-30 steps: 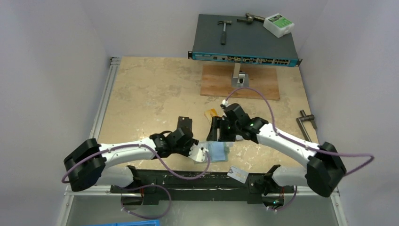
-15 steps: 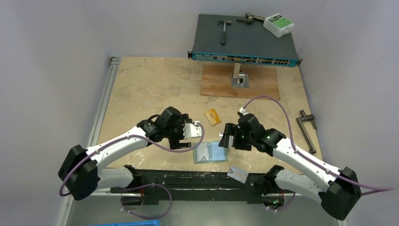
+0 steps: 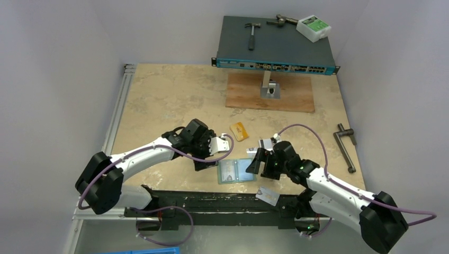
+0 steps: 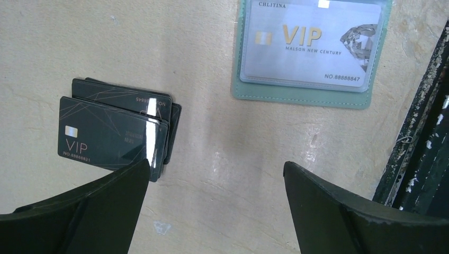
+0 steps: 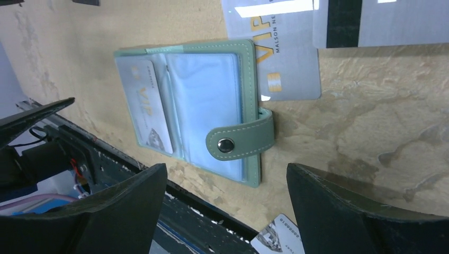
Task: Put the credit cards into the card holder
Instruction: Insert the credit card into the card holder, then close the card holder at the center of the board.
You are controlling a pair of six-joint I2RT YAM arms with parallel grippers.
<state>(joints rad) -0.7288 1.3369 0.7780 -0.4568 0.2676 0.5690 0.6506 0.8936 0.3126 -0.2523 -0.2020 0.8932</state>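
Observation:
The teal card holder (image 3: 236, 170) lies open near the table's front edge, its snap tab (image 5: 239, 142) folded over the pale lining. One silver credit card (image 4: 310, 47) sits in its left sleeve. More silver cards (image 5: 288, 66) lie just beyond the holder, an orange card (image 3: 239, 130) farther back, and another silver card (image 3: 268, 196) on the front rail. A stack of black VIP cards (image 4: 116, 127) lies left of the holder. My left gripper (image 4: 214, 169) hangs open over bare table between the stack and the holder. My right gripper (image 5: 225, 174) is open above the holder's near right edge.
The black front rail (image 3: 212, 201) runs just in front of the holder. A network switch (image 3: 275, 50) with hammers and a white box on it stands at the back, behind a wooden board (image 3: 270, 92). A metal crank (image 3: 345, 142) lies at the right.
My left gripper opened and stayed beside the holder, leaving a silver card in its sleeve. My right gripper opened wider and moved nearer, toward the holder's right side.

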